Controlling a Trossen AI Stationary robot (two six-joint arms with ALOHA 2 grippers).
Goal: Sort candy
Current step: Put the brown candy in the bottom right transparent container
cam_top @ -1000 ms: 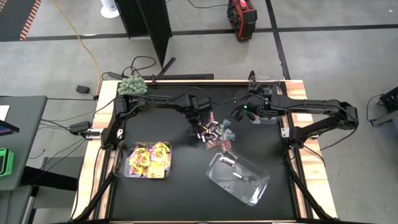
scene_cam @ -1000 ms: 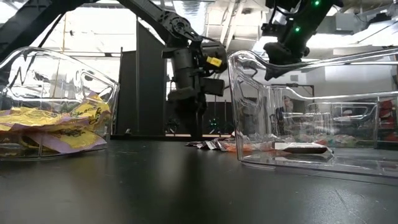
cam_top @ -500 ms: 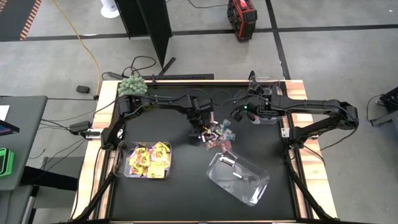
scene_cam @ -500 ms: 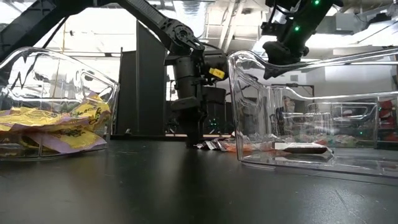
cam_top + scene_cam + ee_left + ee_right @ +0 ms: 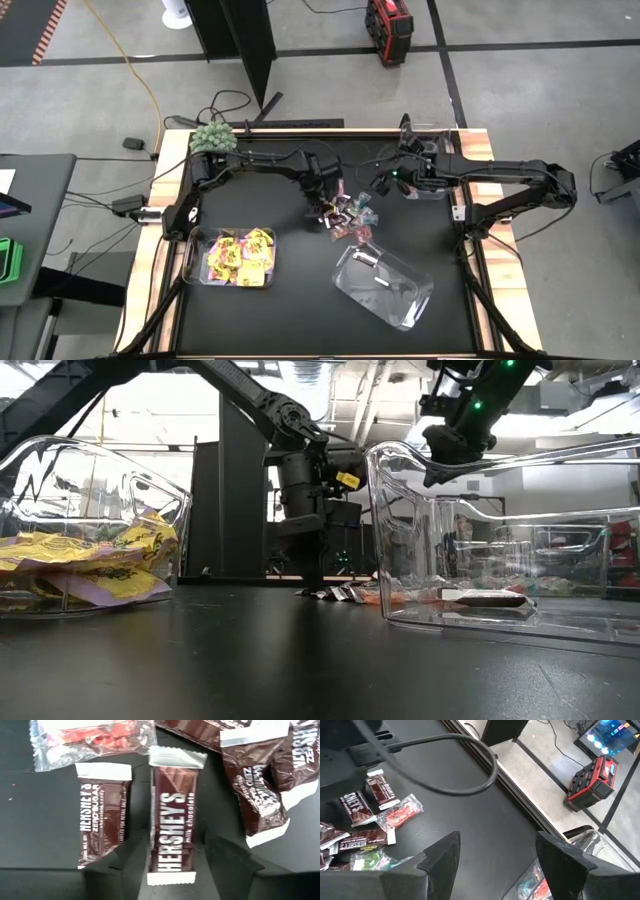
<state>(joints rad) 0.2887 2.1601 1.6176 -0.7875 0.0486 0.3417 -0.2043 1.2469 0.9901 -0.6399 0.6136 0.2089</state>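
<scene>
Loose candy pile (image 5: 345, 215) at the table's centre: dark brown mini bars and a few clear or teal-and-pink wrappers, overlapping so that single pieces cannot be told apart from above. In the left wrist view, one brown milk chocolate bar (image 5: 172, 832) lies lengthwise between the two dark fingers (image 5: 227, 862) of the left gripper (image 5: 322, 205); the fingers stand on either side of the bar, close to its long edges, and whether they already press it cannot be told. A second brown bar (image 5: 102, 827) lies just beside it, parallel, outside the fingers. A clear packet with red contents (image 5: 87, 740) lies beyond, cut off by the picture's edge, as are further brown bars (image 5: 260, 790) to the other side.

Yellow packets (image 5: 240, 255) fill the clear bin (image 5: 195, 262) at the table's front left. A second clear bin (image 5: 400, 300), front right and set at an angle, holds at least one dark bar (image 5: 485, 598); its other contents are blurred by the plastic wall in the low view. A third clear bin (image 5: 440, 130) at the back right corner is largely hidden by the right arm.

The right gripper (image 5: 385, 182) hangs above the table beside the pile, fingers (image 5: 440, 857) wide apart and empty.

A fuzzy green ball plant (image 5: 212, 137) sits at the black table's (image 5: 270, 320) back left corner.
</scene>
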